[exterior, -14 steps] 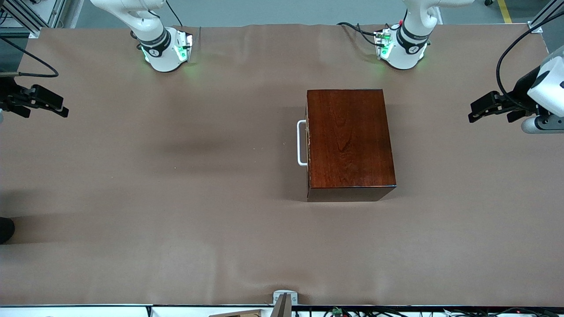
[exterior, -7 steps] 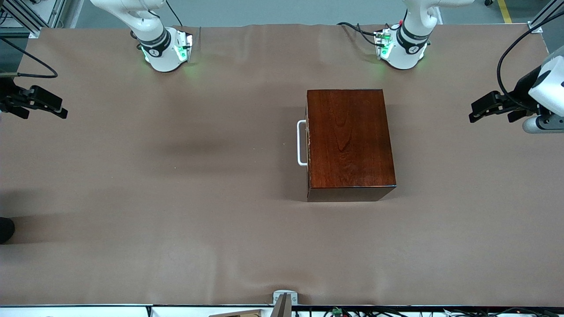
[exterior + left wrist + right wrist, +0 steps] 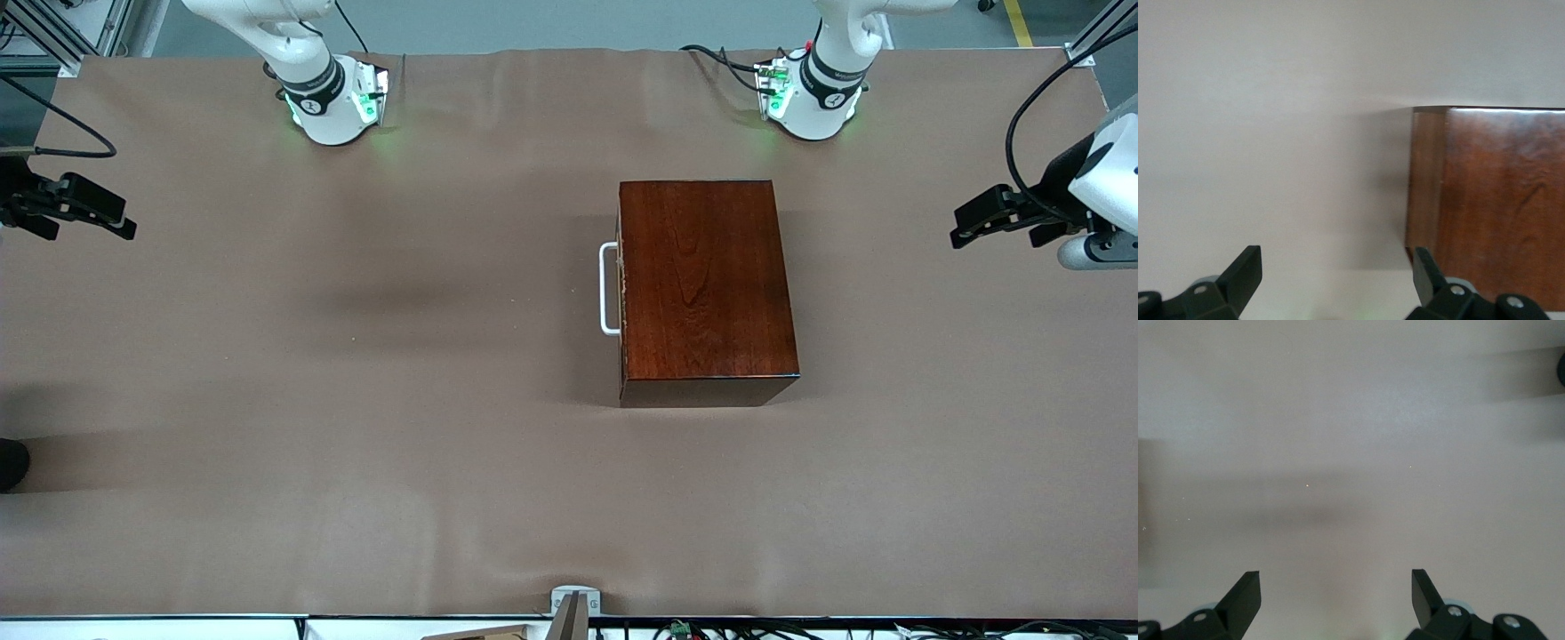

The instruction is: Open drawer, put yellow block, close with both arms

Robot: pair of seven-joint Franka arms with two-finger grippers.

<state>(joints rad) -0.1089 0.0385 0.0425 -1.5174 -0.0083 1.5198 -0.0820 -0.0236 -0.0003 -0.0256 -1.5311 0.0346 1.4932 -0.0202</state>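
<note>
Left tool [image 3: 962, 228] edged outward, right tool [image 3: 124, 224] open, drawer [image 3: 622, 289] shut.

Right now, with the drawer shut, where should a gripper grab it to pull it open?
Grip the white bar handle at its middle, coming from the right arm's end of the table. The bar stands off the drawer front, leaving a gap for a finger, and it faces that way. The open right gripper probably suits best.

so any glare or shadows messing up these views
Front view: soft broad shadows lie on the brown table cover, and the wooden box shows a mild sheen with its grain readable. Left wrist view: a bright glare strip runs along the box's top edge. Right wrist view: only faint shadow bands on the cover.
</note>
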